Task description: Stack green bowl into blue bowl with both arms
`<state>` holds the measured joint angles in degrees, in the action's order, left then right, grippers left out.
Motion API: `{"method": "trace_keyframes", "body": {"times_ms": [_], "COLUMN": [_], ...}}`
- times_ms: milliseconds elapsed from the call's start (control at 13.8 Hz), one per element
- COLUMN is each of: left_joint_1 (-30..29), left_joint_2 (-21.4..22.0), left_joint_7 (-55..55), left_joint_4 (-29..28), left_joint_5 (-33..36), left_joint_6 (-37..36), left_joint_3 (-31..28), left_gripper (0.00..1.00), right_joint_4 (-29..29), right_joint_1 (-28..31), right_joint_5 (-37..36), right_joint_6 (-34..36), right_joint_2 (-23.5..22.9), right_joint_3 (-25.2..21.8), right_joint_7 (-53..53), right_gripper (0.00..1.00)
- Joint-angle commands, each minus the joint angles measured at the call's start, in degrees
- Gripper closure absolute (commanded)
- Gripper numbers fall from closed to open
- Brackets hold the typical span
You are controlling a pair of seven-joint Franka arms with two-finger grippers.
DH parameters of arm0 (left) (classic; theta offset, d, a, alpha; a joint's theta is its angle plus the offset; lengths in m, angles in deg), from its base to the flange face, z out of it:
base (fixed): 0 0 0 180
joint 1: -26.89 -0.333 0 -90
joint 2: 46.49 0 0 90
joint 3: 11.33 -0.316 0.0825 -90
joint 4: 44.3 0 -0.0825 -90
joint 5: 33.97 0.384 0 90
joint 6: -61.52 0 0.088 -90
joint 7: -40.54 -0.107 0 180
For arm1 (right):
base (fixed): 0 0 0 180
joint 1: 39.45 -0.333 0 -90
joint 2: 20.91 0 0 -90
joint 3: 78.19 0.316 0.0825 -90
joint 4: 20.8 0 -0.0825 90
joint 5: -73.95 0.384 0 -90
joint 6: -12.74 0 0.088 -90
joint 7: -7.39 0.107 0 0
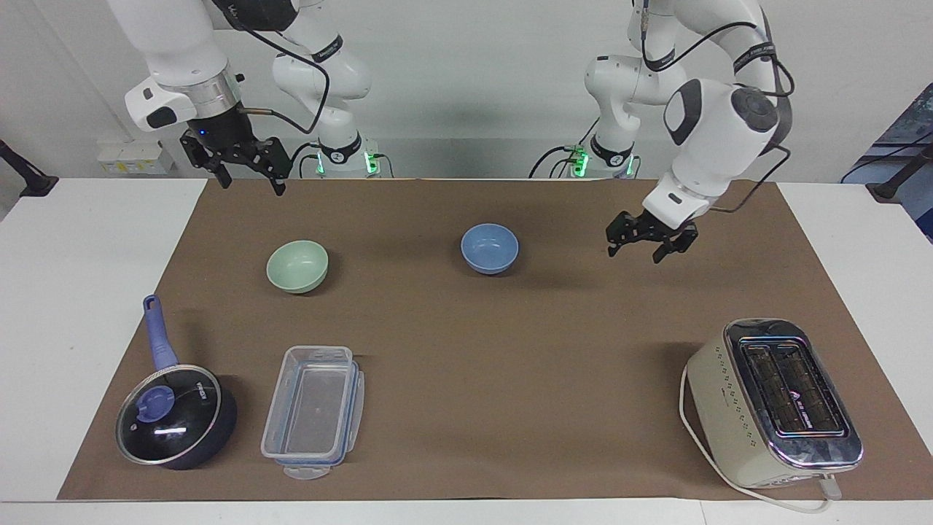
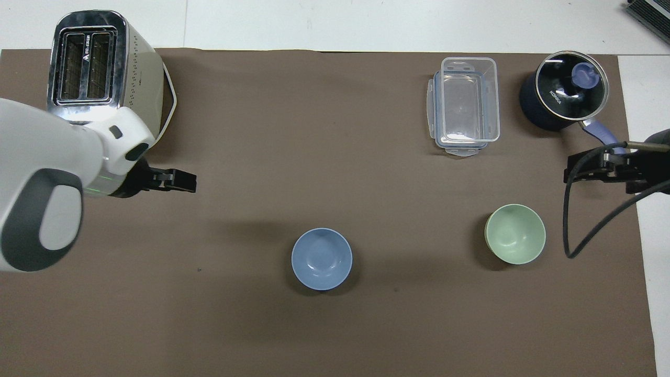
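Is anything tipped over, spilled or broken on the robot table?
Nothing stands out. The green bowl and the blue bowl both sit upright and apart on the brown mat, not yet stacked. The saucepan has its lid on, and the toaster and clear container look whole. Nothing is spilled.

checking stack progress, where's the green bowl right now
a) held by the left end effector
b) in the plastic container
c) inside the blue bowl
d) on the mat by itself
d: the green bowl sits alone on the brown mat, apart from the blue bowl, with nothing holding it.
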<state>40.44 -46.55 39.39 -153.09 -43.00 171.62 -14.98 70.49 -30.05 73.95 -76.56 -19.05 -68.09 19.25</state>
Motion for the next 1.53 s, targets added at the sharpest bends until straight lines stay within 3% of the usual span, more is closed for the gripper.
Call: {"method": "trace_keyframes", "body": {"times_ms": [0,291,436,655,800,1018,1236,1455], "left_joint_1": [-4.22,-8.17,-12.65,-13.29,-12.67,-12.67,-12.67,-12.67], "left_joint_2": [-1.62,-0.92,0.31,0.76,0.76,-0.3,1.28,2.6], "left_joint_7": [-2.97,-6.91,-13.05,-10.73,-7.56,-7.37,-2.74,-2.27], "left_joint_4": [7.35,14.39,14.49,14.66,15.19,22.03,19.61,17.74], "left_joint_5": [4.62,7.8,7.71,7.62,7.88,8.33,8.15,8.15], "left_joint_6": [-6.72,-16.56,-19.38,-19.83,-20.7,-29.48,-28.8,-27.57], "left_joint_3": [0.57,0.39,0.39,0.57,1.27,2.24,2.76,2.77], "left_gripper": [0.0,0.0,0.0,0.0,0.0,0.0,0.0,0.0], "right_joint_4": [7.74,21.7,28.38,37.54,38.52,40.8,42.56,43.36], "right_joint_1": [1.58,1.76,1.93,4.74,7.54,8.17,8.26,8.17], "right_joint_5": [0.88,0.88,0.88,0.97,0.89,0.88,0.88,0.88], "right_joint_6": [-7.09,-20.34,-27.65,-37.42,-39.81,-42.1,-43.5,-42.81], "right_joint_2": [2.44,3.06,2.19,2.09,-0.18,-0.46,-1.94,-1.42], "right_joint_3": [0.27,0.27,0.27,0.27,0.27,0.27,0.27,0.18], "right_joint_7": [-0.53,-1.14,-2.1,-8.85,-12.2,-14.24,-14.41,-15.63], "right_gripper": [0.0,0.0,0.0,0.0,0.0,0.0,0.0,0.22]}}
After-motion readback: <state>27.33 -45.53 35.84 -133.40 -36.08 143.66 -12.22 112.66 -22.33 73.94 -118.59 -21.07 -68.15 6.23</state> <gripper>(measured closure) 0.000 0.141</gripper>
